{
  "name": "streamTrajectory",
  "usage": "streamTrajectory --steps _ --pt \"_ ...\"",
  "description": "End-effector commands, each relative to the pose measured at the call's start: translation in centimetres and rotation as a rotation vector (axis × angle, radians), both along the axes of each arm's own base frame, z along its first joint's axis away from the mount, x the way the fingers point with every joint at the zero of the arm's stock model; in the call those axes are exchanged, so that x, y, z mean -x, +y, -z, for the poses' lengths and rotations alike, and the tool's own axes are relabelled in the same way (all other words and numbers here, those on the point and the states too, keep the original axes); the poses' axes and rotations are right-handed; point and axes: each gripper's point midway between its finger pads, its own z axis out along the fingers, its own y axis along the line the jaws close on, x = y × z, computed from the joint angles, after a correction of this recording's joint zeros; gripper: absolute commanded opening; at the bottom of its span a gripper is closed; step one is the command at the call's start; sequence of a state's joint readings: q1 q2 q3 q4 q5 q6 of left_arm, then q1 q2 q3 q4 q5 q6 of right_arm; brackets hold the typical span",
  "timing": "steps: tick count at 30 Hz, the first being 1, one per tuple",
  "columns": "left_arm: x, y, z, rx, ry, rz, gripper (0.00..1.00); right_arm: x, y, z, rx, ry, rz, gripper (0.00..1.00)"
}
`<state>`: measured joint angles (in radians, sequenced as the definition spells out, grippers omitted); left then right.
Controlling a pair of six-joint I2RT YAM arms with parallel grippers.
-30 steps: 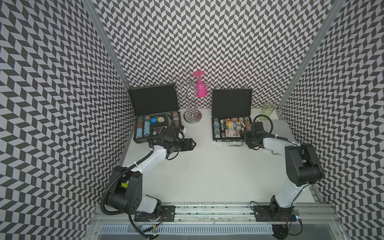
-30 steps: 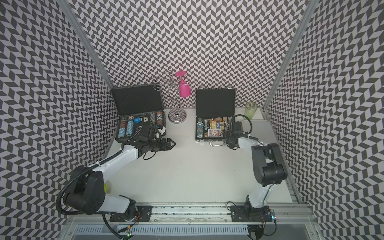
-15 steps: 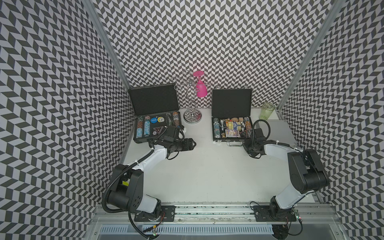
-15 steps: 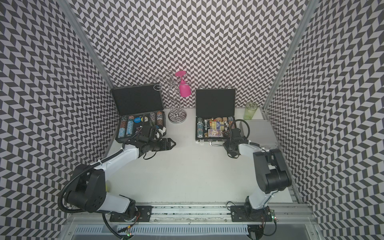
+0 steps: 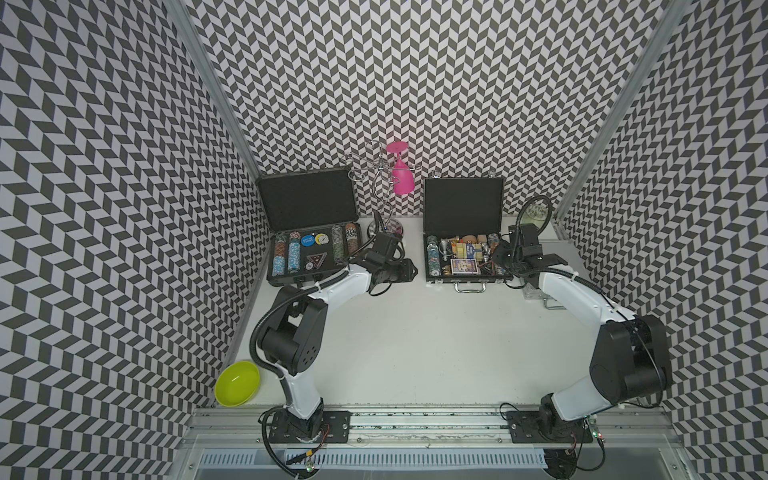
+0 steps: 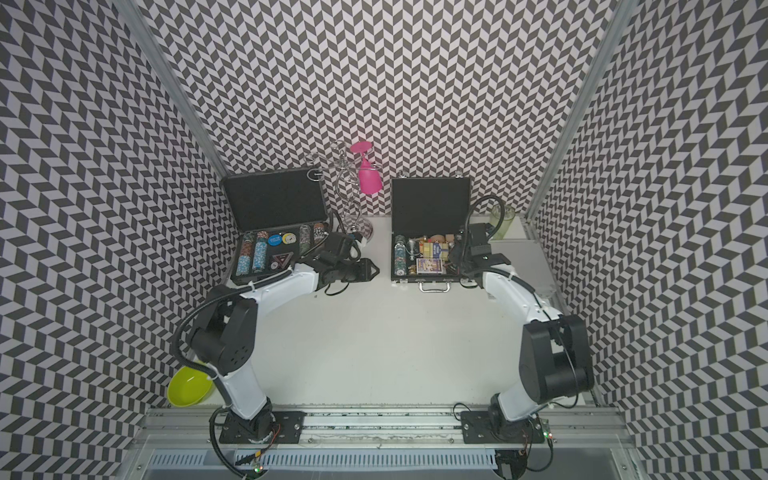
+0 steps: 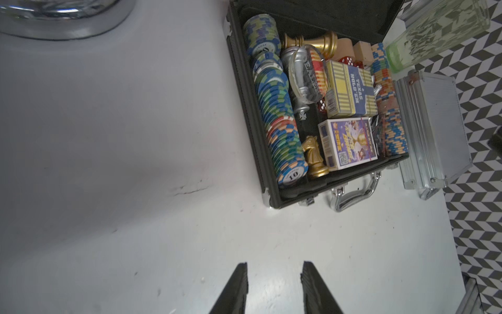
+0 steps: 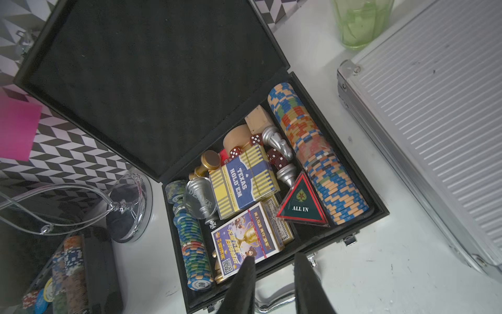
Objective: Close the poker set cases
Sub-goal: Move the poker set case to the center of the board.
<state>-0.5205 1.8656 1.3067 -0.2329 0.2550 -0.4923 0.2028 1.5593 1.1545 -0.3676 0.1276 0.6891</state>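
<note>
Only the wrist views show me the silver case [image 8: 434, 108] clearly: shut, just beside the black case [image 5: 463, 203]. In both top views my right arm [image 5: 573, 291] mostly hides it. The black case and the dark-grey case [image 5: 307, 203] on its other side stand open. My left claw [image 7: 274, 263] is apart and empty near the black case. My right claw [image 8: 274, 257] is apart above its front edge. Since one second ago the left claw has partly closed, the right has opened a little, and the right arm swung outward.

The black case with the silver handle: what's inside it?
The case holds rows of colourful chips, two card boxes, red dice, gold and silver chess pieces, an ALL IN triangle. Anything under the boxes is covered.
</note>
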Motion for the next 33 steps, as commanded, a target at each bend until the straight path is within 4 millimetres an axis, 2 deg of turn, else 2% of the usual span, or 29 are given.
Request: streamTrajectory --steps 1,7,10,14,24,28,33 --pt "-2.5 -0.8 0.8 -0.039 -0.026 -0.102 0.32 0.1 0.9 0.0 0.079 -0.004 -0.072 0.27" --pt "-4.7 -2.7 2.7 -0.088 -0.031 -0.134 0.32 0.7 2.7 -0.5 0.065 -0.007 -0.134 0.27" --pt "-5.3 -2.6 4.1 -0.133 -0.018 -0.16 0.33 1.0 3.2 -1.2 0.052 -0.02 -0.152 0.27" --pt "-6.0 -3.0 4.7 -0.154 -0.021 -0.16 0.33 1.2 3.4 -2.0 0.044 -0.04 -0.17 0.27" --pt "-5.2 -3.9 7.7 -0.251 0.019 -0.125 0.31 1.2 4.4 -2.6 0.014 -0.061 -0.214 0.27" --pt "-4.9 -3.5 8.8 -0.302 0.038 -0.122 0.25 1.3 5.1 -2.9 -0.002 -0.069 -0.232 0.27" --pt "-4.1 -3.1 10.0 -0.33 0.075 -0.101 0.11 1.7 5.4 -3.6 0.003 -0.079 -0.249 0.27"
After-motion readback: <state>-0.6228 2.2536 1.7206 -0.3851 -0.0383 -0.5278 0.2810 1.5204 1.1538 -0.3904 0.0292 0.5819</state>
